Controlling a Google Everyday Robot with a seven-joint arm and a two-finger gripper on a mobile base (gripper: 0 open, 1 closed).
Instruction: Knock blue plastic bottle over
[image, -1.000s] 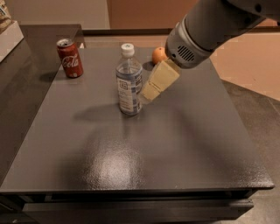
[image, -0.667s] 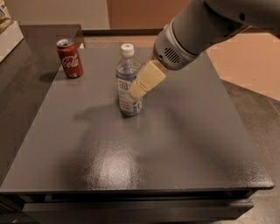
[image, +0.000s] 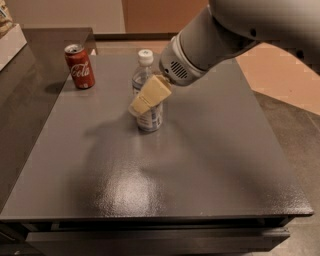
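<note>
- Standing upright in the upper middle of the frame is the blue plastic bottle (image: 151, 119): clear plastic, white screw cap, blue-and-white label around the lower body.
- The gripper (image: 144, 101) is a smooth, blocky, cream-coloured piece. It slants down to the left across the bottle's middle and seems to be right up against it. Honestly can't tell if it's set wide or narrow from this angle.
- The arm (image: 225, 35) behind it is a fat, rounded, pale grey shell with a little vent grille, coming in from the upper right.
- The red cola can (image: 80, 66) stands upper left, near the back corner and well apart from the bottle.
- The table (image: 200, 160) has a dark grey, flat, slightly pebbled top with a glossy glare and square edges. There's plenty of bare surface left, right and in front of the bottle.
</note>
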